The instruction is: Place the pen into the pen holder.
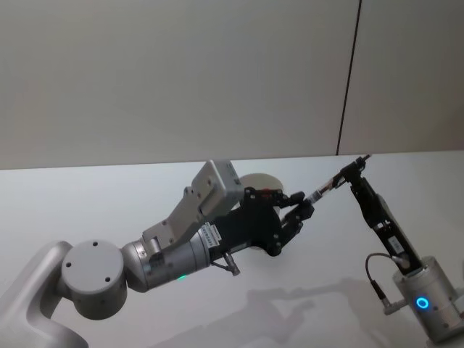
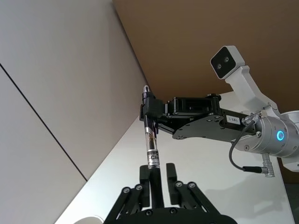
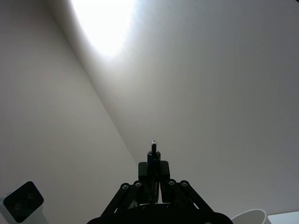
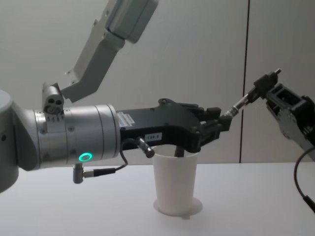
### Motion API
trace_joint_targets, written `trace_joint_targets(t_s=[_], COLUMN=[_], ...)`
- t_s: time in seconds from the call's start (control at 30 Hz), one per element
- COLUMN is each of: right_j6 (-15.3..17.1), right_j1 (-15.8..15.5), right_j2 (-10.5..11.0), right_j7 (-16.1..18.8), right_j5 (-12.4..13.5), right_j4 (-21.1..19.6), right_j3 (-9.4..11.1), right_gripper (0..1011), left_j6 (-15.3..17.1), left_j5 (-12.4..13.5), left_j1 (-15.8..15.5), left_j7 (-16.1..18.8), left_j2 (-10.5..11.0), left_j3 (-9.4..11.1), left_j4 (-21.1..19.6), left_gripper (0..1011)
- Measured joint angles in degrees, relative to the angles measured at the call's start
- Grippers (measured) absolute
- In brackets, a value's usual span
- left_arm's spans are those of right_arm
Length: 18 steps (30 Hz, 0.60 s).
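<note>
The pen (image 1: 339, 177) hangs in the air, slanting up to the right between my two grippers. My right gripper (image 1: 353, 170) is shut on its upper end (image 2: 148, 105); the pen's tip pokes out past the fingers (image 3: 153, 144). My left gripper (image 1: 304, 206) reaches in from the left, and its fingers (image 2: 172, 177) flank the pen's lower end with a thin gap on one side. The pen holder (image 4: 174, 182), a white paper cup, stands upright on the table directly under my left gripper (image 4: 224, 123). From the head its rim (image 1: 262, 179) peeks out behind the left wrist.
The white table (image 1: 87, 203) spreads around the cup, and a plain wall with a dark vertical seam (image 1: 349, 80) rises behind it. My left arm's camera housing (image 4: 125, 17) juts up high over the table.
</note>
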Motion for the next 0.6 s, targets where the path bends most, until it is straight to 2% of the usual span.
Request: trace_joint_targets(t_s=[0.03,0.13,0.17,0.33,0.43,0.47,0.5,0.57,0.6], right_j6=[-0.03,-0.05,-0.06,-0.18,-0.59,-0.7,-0.83,-1.32,-1.32], right_j1=[0.0,0.08,0.1,0.13,0.12,0.12,0.1,0.03,0.03], right_j2=[0.0,-0.01,-0.01,0.01,0.09,0.11,0.14,0.24,0.24], right_j7=[-0.07,-0.16,-0.2,-0.45,-0.8,-0.87,-0.95,-1.3,-1.3], right_j5=[0.0,-0.01,-0.03,-0.33,-0.95,-1.13,-1.32,-2.07,-2.07], right_j4=[0.05,0.09,0.1,0.1,-0.16,-0.26,-0.36,-0.73,-0.73], right_j3=[-0.02,-0.05,-0.06,-0.09,-0.11,-0.12,-0.12,-0.13,-0.13], right_gripper=[132,132,132,132,132,132,132,132,132], left_j6=[0.0,0.0,0.0,0.0,-0.01,-0.01,-0.01,-0.02,-0.02], left_j5=[0.0,0.0,0.0,0.0,-0.01,-0.01,-0.02,-0.03,-0.03], left_j1=[0.0,0.0,0.0,-0.01,-0.01,-0.01,-0.01,-0.01,-0.01], left_j7=[-0.01,-0.01,-0.02,-0.01,-0.02,-0.01,-0.01,-0.01,-0.01], left_j2=[0.0,-0.01,-0.02,-0.03,-0.05,-0.04,-0.05,-0.05,-0.05], left_j3=[0.0,0.0,0.0,0.01,0.02,0.02,0.02,0.02,0.02], left_j4=[0.0,0.0,0.0,0.0,0.0,0.0,-0.01,-0.01,-0.01], left_gripper=[260,308,375,507,592,650,650,754,754])
